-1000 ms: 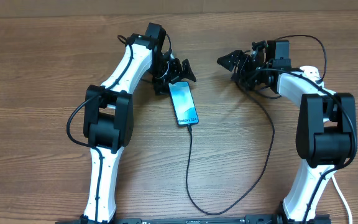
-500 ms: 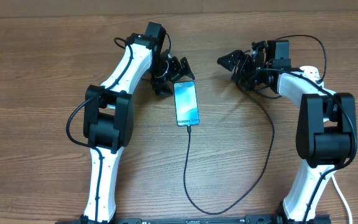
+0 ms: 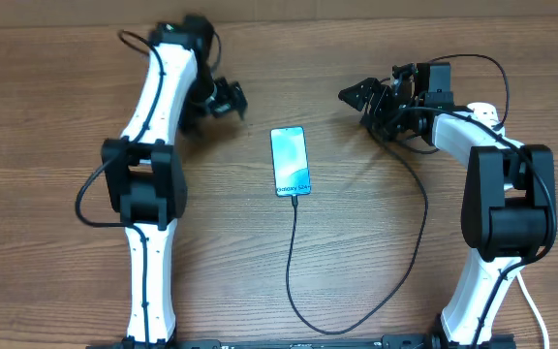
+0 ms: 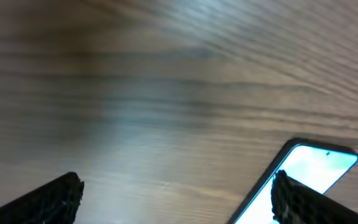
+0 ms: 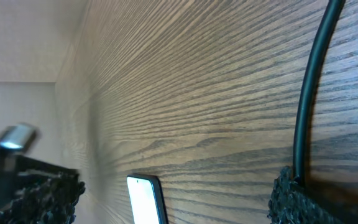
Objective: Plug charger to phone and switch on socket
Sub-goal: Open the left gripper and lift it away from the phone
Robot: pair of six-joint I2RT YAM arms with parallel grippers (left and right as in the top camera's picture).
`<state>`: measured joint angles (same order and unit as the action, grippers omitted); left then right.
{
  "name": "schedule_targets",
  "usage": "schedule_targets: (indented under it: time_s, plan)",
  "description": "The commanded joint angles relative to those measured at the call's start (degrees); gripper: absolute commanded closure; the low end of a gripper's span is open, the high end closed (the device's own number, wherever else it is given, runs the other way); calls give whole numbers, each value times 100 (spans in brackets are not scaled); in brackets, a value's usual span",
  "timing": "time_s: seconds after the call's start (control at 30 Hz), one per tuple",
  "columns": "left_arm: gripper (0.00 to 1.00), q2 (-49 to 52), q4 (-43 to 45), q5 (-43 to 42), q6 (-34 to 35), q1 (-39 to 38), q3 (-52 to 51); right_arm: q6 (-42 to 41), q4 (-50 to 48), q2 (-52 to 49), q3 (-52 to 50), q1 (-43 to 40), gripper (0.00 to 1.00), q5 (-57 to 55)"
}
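Your left claw is hanging released over the far left of the brown wood-grain bench. In the left wrist view, its black fingers are spreading wide with mostly bare wood between them. The slim rectangular smartphone with the glowing blue-white screen is lying flat at the middle of the bench, to the right of that claw and apart from it. One corner of it is showing at the right of the left wrist view.

The long, thin black charger cable is meeting the phone's near end. From there it is looping toward the near edge and climbing the right side to your right claw.

That claw is also standing released at the far right. In the right wrist view, the cable is running down beside one of its fingers, not pinched. The white oblong power strip is peeking out behind the right arm, and its switches are hiding from view.
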<state>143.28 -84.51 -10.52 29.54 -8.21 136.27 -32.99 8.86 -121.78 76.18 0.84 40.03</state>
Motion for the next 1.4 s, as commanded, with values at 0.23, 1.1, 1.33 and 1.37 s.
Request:
schedule_targets:
  time_s: [0.23, 1.1, 1.33, 1.37]
  plan:
    - [0, -1471, -1231, 1279, -260, -538, 1919, 48, -13, 46, 35, 4, 0, -57]
    - [0, -1768, -1228, 1097, -256, -682, 1906, 52, 133, 46, 35, 4, 0, 42]
    - [0, -1768, -1228, 1097, -256, -682, 1906, 52, 131, 46, 35, 4, 0, 70]
    - [0, -1768, -1228, 1097, -256, -682, 1906, 52, 131, 46, 35, 4, 0, 70]
